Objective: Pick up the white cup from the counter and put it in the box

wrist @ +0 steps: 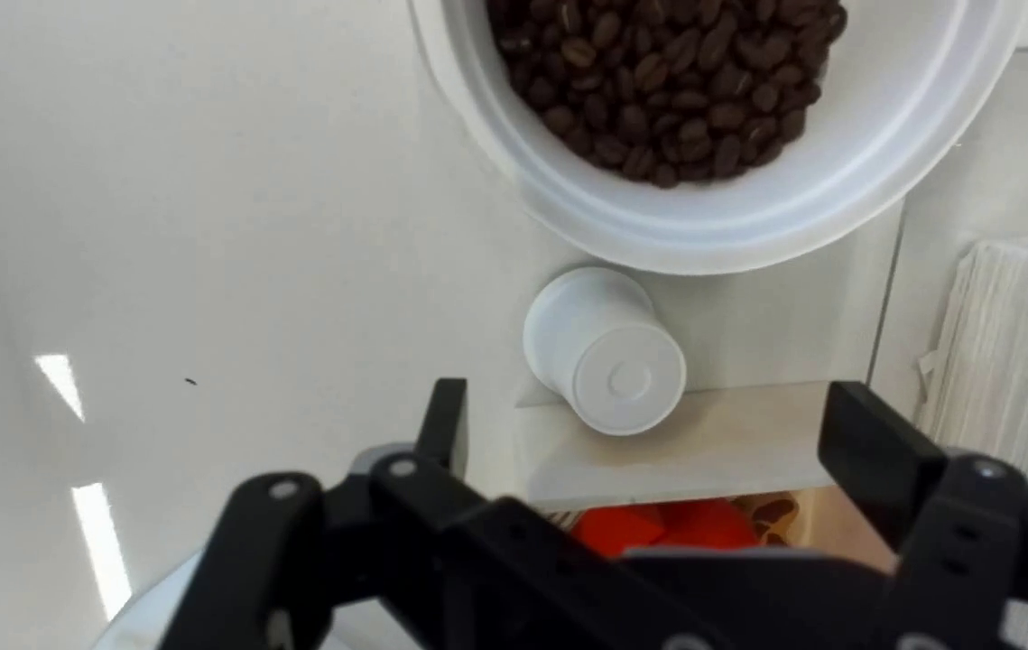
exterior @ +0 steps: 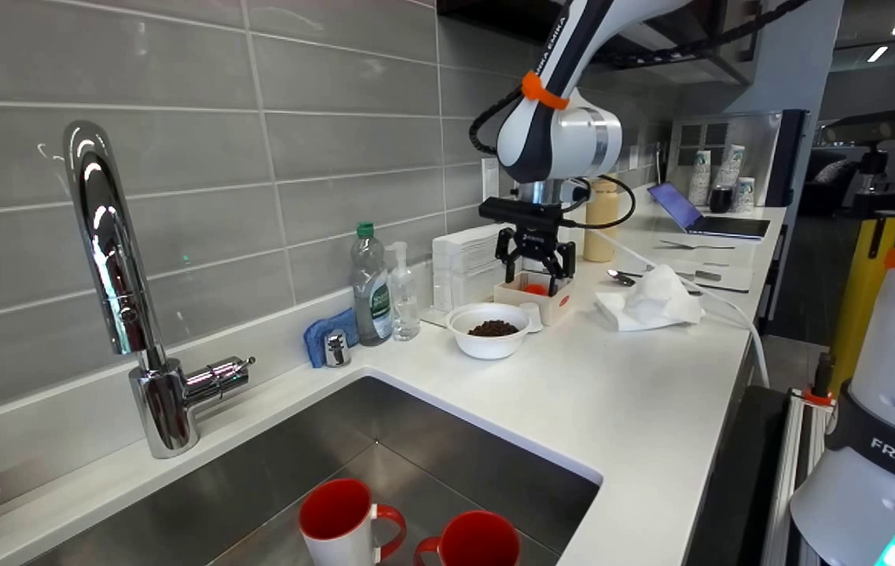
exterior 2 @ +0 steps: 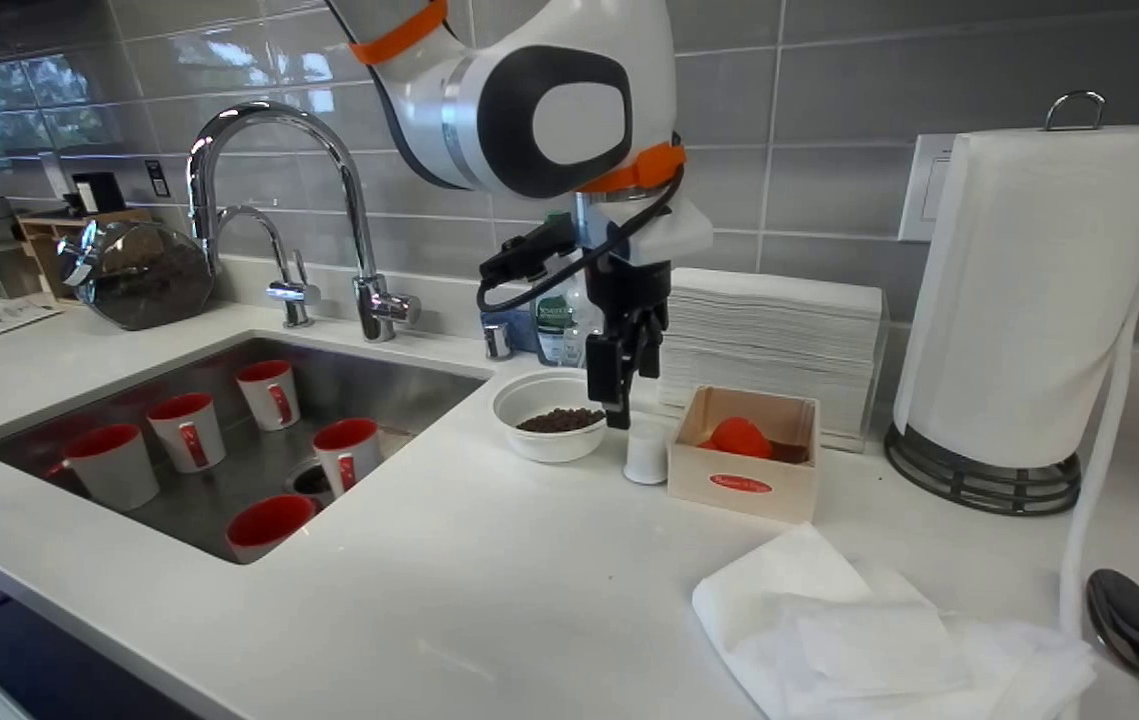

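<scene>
The small white cup [exterior 2: 646, 455] stands upside down on the counter [exterior 2: 489, 600], between a white bowl and the box. In the wrist view the cup [wrist: 629, 379] shows its closed end, just ahead of the jaws. It is partly hidden behind the bowl in an exterior view [exterior: 532, 316]. The light wooden box [exterior 2: 741, 492] is open-topped and holds a red item [exterior 2: 739, 437]; its wall [wrist: 730, 442] shows beneath the jaws. My gripper [wrist: 644, 424] is open and empty, fingers pointing down. It hangs above the cup and box in both exterior views [exterior: 532, 281] [exterior 2: 631, 390].
The white bowl [exterior 2: 551, 447] of coffee beans is close beside the cup. A stack of paper towels [exterior 2: 774, 330] stands behind the box. Crumpled napkins [exterior 2: 859, 640] lie in front. A paper towel roll [exterior 2: 1029, 300], soap bottles [exterior: 371, 287] and a sink [exterior: 431, 464] with red-and-white mugs are nearby.
</scene>
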Robot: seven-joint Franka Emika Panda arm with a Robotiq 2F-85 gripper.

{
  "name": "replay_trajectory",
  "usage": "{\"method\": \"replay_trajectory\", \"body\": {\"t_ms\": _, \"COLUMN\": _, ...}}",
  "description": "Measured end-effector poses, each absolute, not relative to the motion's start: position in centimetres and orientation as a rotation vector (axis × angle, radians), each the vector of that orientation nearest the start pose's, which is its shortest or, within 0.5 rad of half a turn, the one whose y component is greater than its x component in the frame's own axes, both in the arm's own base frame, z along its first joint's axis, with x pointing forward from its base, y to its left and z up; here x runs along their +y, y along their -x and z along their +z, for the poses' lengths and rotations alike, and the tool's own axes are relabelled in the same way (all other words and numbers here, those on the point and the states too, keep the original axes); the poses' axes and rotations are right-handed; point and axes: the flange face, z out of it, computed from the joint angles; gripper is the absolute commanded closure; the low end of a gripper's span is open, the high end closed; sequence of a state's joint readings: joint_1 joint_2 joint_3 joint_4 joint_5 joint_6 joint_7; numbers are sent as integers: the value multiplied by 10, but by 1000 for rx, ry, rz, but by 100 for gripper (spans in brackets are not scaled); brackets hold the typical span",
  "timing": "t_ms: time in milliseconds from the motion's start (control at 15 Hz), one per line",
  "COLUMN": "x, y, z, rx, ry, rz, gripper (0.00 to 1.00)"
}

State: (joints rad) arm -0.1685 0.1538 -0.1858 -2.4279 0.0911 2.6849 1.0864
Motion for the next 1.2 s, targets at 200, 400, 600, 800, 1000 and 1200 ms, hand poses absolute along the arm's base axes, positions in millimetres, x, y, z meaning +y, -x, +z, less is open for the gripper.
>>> {"method": "replay_trajectory", "body": {"t_ms": 200, "x": -176, "y": -476, "z": 245, "rx": 2117, "ry": 2262, "rz": -130, "gripper": 0}}
{"method": "replay_trajectory", "body": {"t_ms": 400, "x": -175, "y": -483, "z": 238, "rx": 2111, "ry": 2285, "rz": -125, "gripper": 0}}
{"method": "replay_trajectory", "body": {"t_ms": 600, "x": -179, "y": -489, "z": 231, "rx": 2109, "ry": 2312, "rz": -131, "gripper": 0}}
{"method": "replay_trajectory", "body": {"t_ms": 800, "x": -185, "y": -495, "z": 223, "rx": 2114, "ry": 2338, "rz": -134, "gripper": 0}}
{"method": "replay_trajectory", "body": {"t_ms": 1000, "x": -185, "y": -499, "z": 213, "rx": 2116, "ry": 2357, "rz": -121, "gripper": 35}}
{"method": "replay_trajectory", "body": {"t_ms": 1200, "x": -180, "y": -502, "z": 203, "rx": 2109, "ry": 2380, "rz": -105, "gripper": 61}}
